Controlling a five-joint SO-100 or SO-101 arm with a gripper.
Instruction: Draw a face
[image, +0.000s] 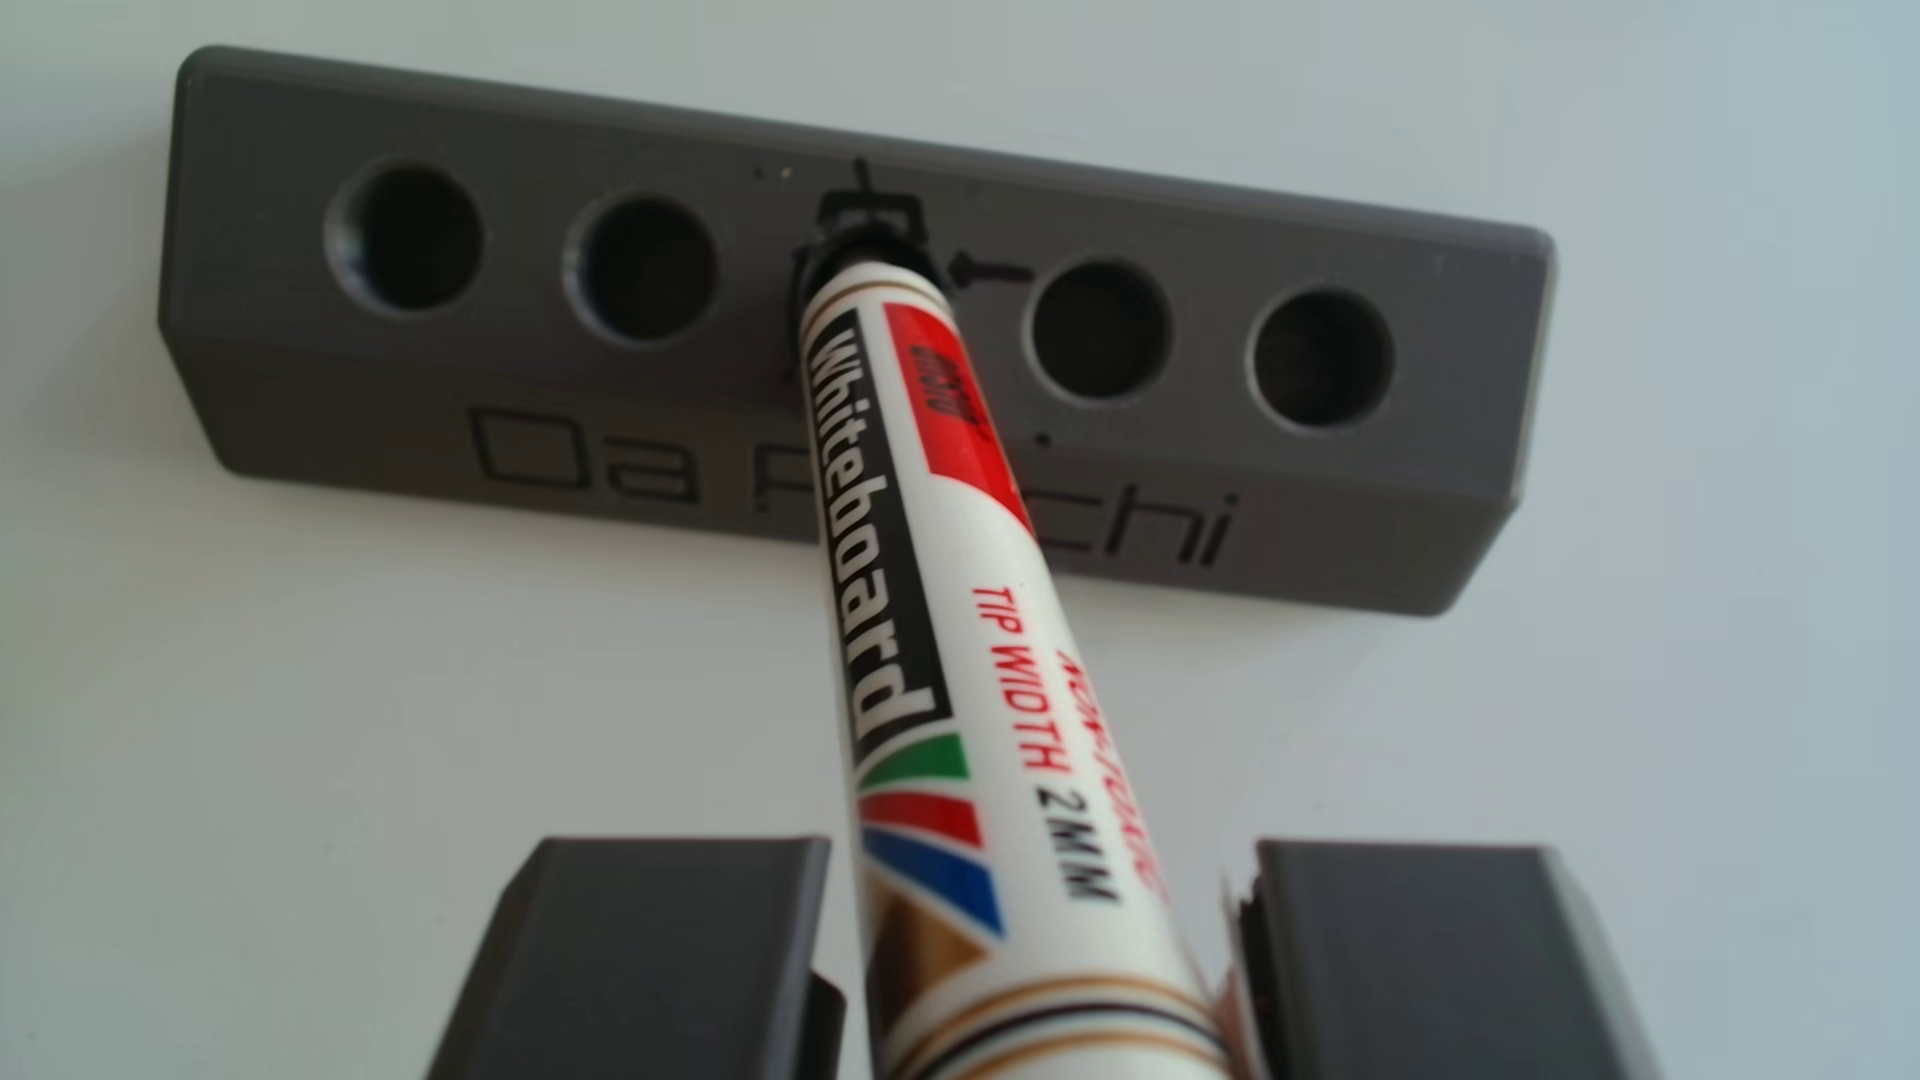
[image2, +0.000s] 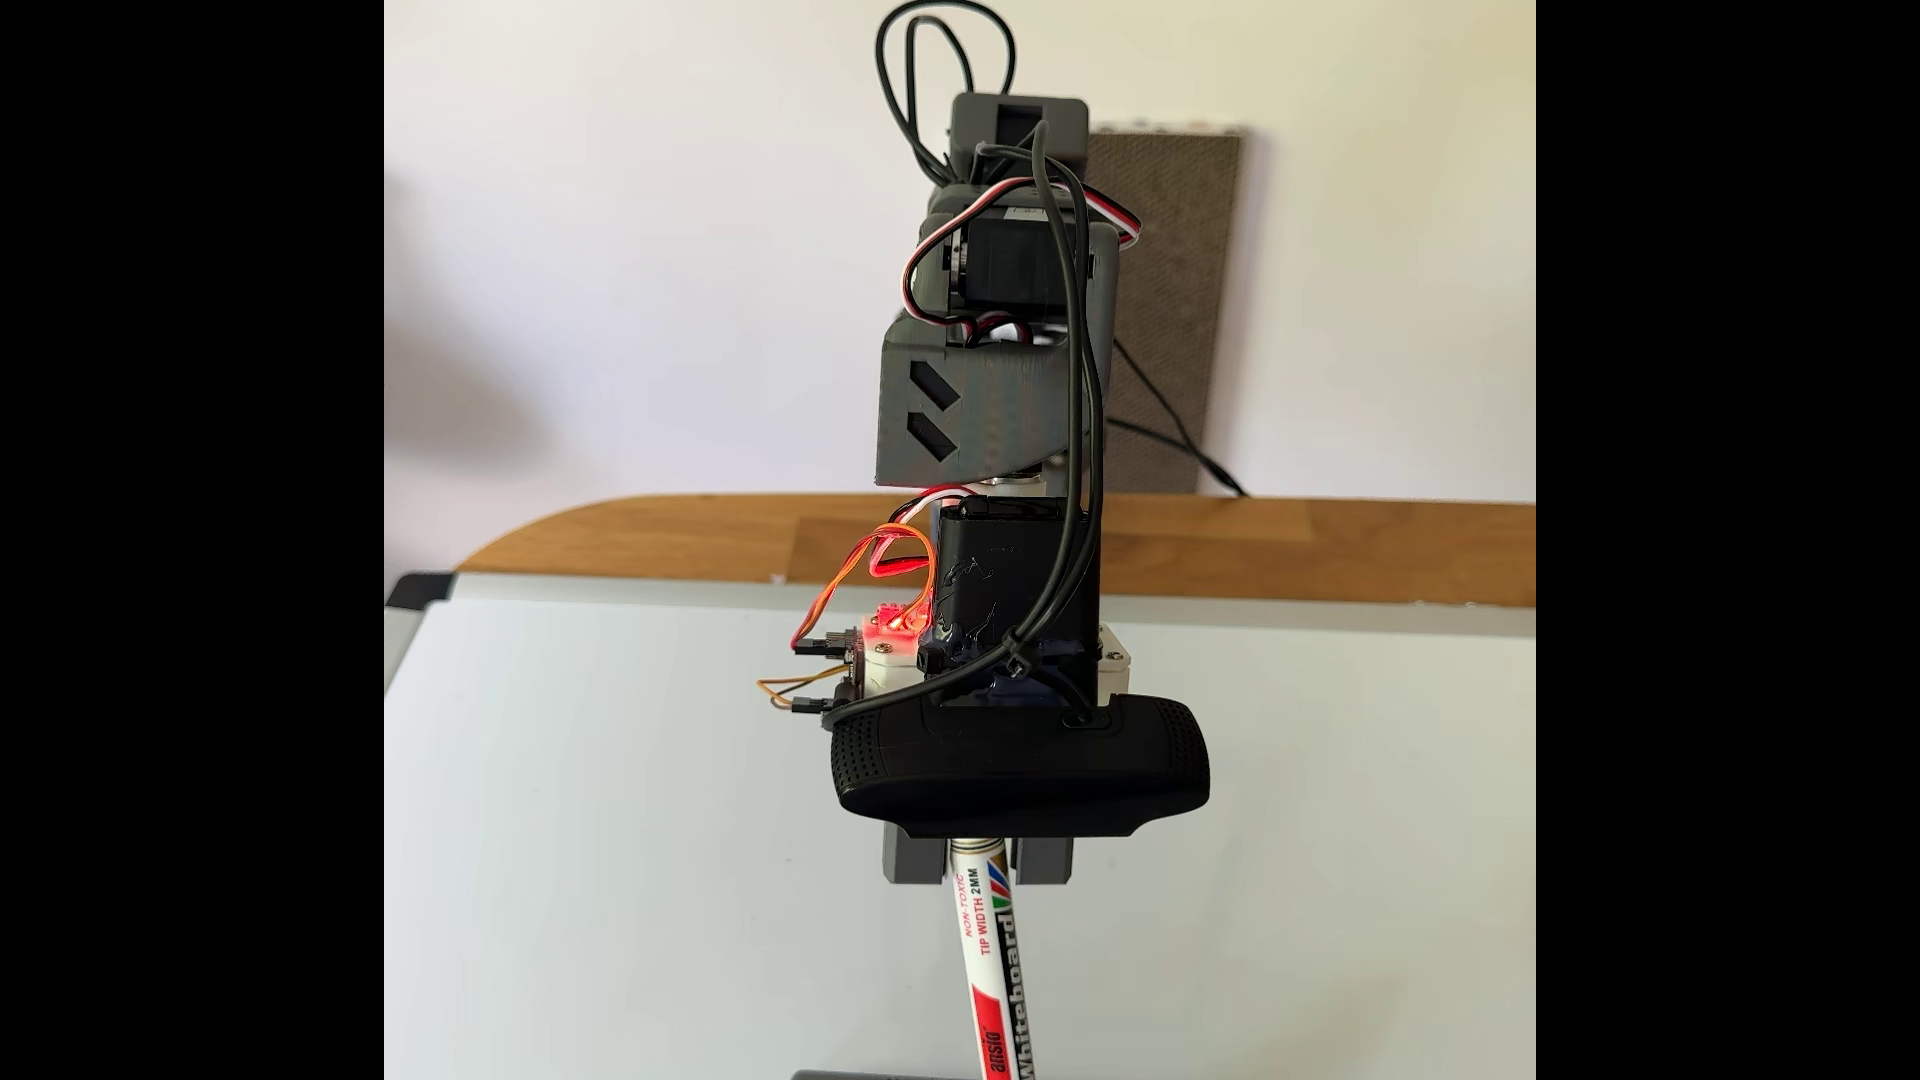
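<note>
The gripper (image: 1023, 935) is sitting nearest, its grey fingers (image: 644, 955) closing on the whiteboard marker (image: 914, 582). Farther on, the marker's tip is resting in the middle hole of the grey holder (image: 1351, 498) lying on the whiteboard (image2: 623, 831).

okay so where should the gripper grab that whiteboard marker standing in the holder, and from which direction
Grip the whiteboard marker high on its bare round barrel, fingers on opposite sides, coming from above. Its tip sits in the middle hole of the grey holder, so only the upper barrel is free.
</note>
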